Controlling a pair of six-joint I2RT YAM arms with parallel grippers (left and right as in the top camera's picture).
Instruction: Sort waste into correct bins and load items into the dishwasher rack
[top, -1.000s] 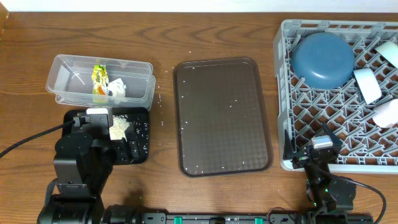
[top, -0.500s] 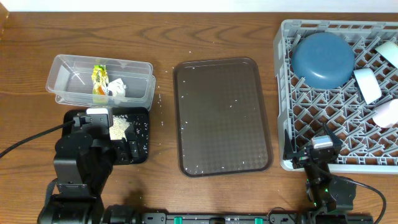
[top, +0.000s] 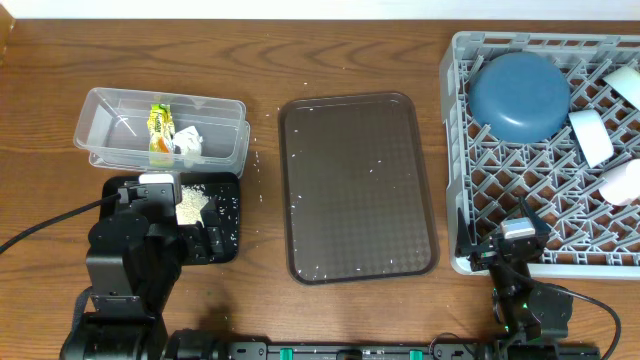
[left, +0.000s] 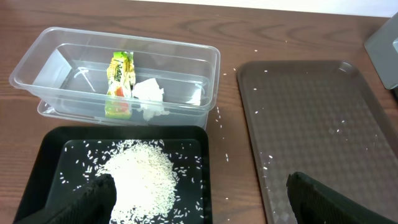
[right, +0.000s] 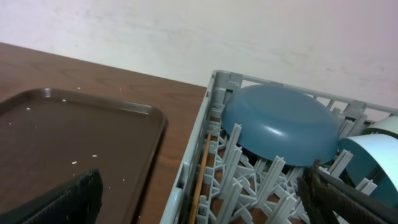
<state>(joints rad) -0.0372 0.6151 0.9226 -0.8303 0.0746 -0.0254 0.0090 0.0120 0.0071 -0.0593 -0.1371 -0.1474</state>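
The clear tub (top: 105, 110) (left: 37, 56) holds the yellow-green wrapper (top: 158, 132) (left: 119, 81) and the white paper scrap (top: 189, 142) (left: 149, 94). The black tray (top: 228, 215) (left: 43, 155) holds a heap of rice (top: 191, 204) (left: 140, 180). The grey dishwasher rack (top: 455, 150) (right: 214, 106) holds the dark-blue dish (top: 520, 95) (right: 280, 124), pale bowls (top: 590, 135) and the wooden stick (right: 200, 180). My left gripper (left: 199, 205) is open over the black tray's near edge. My right gripper (right: 199, 199) is open at the rack's front left corner. The pink cup is out of view.
The brown serving tray (top: 358, 185) (left: 311, 124) lies between tub and rack, with a few rice grains on it. Stray grains dot the wood beside the tub (top: 255, 160). Both arm bases stand at the near edge.
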